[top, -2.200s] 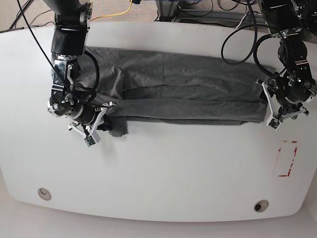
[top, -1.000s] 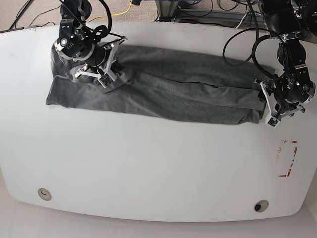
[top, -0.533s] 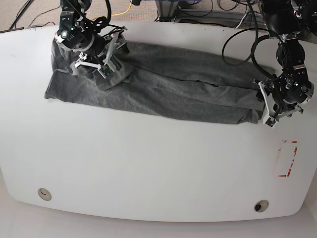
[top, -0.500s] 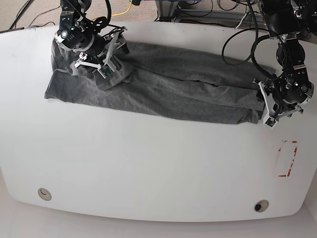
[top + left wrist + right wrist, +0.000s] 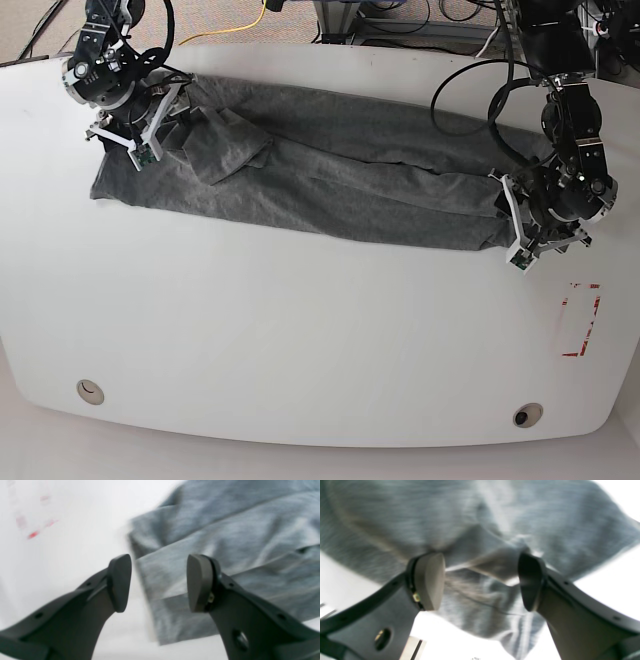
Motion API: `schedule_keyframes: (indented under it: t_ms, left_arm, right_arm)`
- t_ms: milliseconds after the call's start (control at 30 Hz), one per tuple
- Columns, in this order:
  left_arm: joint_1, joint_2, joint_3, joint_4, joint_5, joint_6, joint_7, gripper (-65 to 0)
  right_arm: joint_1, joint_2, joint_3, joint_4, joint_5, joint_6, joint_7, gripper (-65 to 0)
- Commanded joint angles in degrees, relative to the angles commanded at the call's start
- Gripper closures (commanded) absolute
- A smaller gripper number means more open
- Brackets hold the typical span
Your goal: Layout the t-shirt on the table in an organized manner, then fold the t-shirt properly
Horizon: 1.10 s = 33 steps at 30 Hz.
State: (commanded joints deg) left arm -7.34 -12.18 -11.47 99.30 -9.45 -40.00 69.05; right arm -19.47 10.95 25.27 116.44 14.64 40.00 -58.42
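The grey t-shirt (image 5: 330, 180) lies as a long wrinkled band across the back of the white table (image 5: 320, 340), with a folded flap (image 5: 235, 150) near its left end. My right gripper (image 5: 138, 132) hovers over that left end. In the right wrist view it (image 5: 480, 580) is open, with creased cloth (image 5: 480, 530) beneath it. My left gripper (image 5: 530, 235) is at the shirt's right end. In the left wrist view it (image 5: 158, 582) is open, with the shirt's corner edge (image 5: 160, 580) below the gap.
A red dashed rectangle mark (image 5: 582, 320) sits on the table right of centre, just in front of my left gripper; it shows blurred in the left wrist view (image 5: 32, 533). Two round holes (image 5: 90, 390) (image 5: 527, 414) lie near the front edge. Cables (image 5: 470, 90) hang at the back.
My right gripper has moved left off the folded flap to the shirt's left end. My left gripper has shifted left over the shirt's right end. The shirt itself has barely moved.
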Motion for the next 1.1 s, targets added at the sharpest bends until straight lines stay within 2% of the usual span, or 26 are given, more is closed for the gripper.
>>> schedule_keyframes:
  t_ms: [133, 233, 333, 500, 633, 833, 1100]
  left_arm:
    - [-0.3, 0.9, 1.1, -2.1, 1.6, 0.0, -0.1, -33.2]
    - [-0.3, 2.4, 2.5, -4.1, 2.6, 0.0, -2.7, -33.2]
    - [0.4, 2.6, 2.7, -5.8, 3.7, 0.0, -6.0, -33.2]
    - [1.8, 2.5, 2.7, -8.3, 3.9, 0.0, -6.3, -33.2]
    - [3.9, 0.8, 2.6, -8.4, 3.8, 0.0, -6.4, -33.2]
    - [7.2, -1.8, 2.5, -8.8, 3.7, 0.0, -8.5, -33.1]
    - [9.7, -3.5, 2.5, -8.8, 3.7, 0.0, -11.2, -33.1]
  right_arm:
    - [1.4, -0.5, 0.1, -0.6, 0.1, 0.0, 0.0, -44.2]
    - [2.5, -2.3, 0.1, -0.8, -0.4, 0.0, 0.0, -41.2]
    - [2.9, -3.2, 0.2, -1.5, -0.4, 0.0, 0.0, -34.6]
    - [3.9, -4.5, 0.1, -4.3, -0.4, 0.0, 0.4, -17.0]
    - [4.0, -4.5, 0.1, -7.0, -0.4, 0.0, 0.6, -7.1]
    - [4.0, -3.7, 0.0, -14.3, -0.5, 0.0, 6.6, -8.4]
    - [6.5, 0.9, -0.1, -26.5, -0.5, 0.0, 14.5, -8.6]
